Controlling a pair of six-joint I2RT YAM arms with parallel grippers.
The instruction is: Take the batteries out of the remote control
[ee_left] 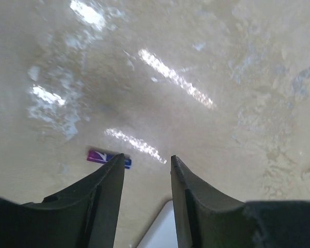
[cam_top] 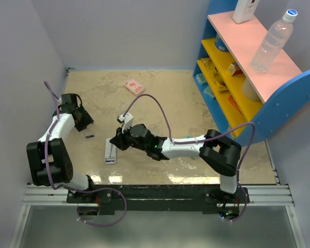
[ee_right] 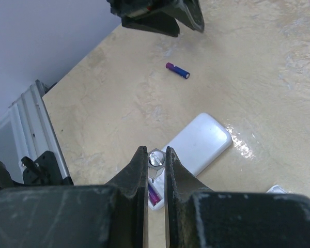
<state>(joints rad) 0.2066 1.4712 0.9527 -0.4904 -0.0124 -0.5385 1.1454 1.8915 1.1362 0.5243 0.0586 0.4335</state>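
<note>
White remote control [cam_top: 110, 154] lies near your tabletop's [cam_top: 160, 98] front edge, left of centre. Your right gripper [ee_right: 155, 151] pinches a thin metal tool over it. Your left gripper [ee_left: 146, 163] stands spread apart.

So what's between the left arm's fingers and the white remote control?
One loose purple-and-blue cylindrical battery lies between the left fingers and the slim white remote control; otherwise bare tabletop. Seen in top external and right wrist views.
</note>
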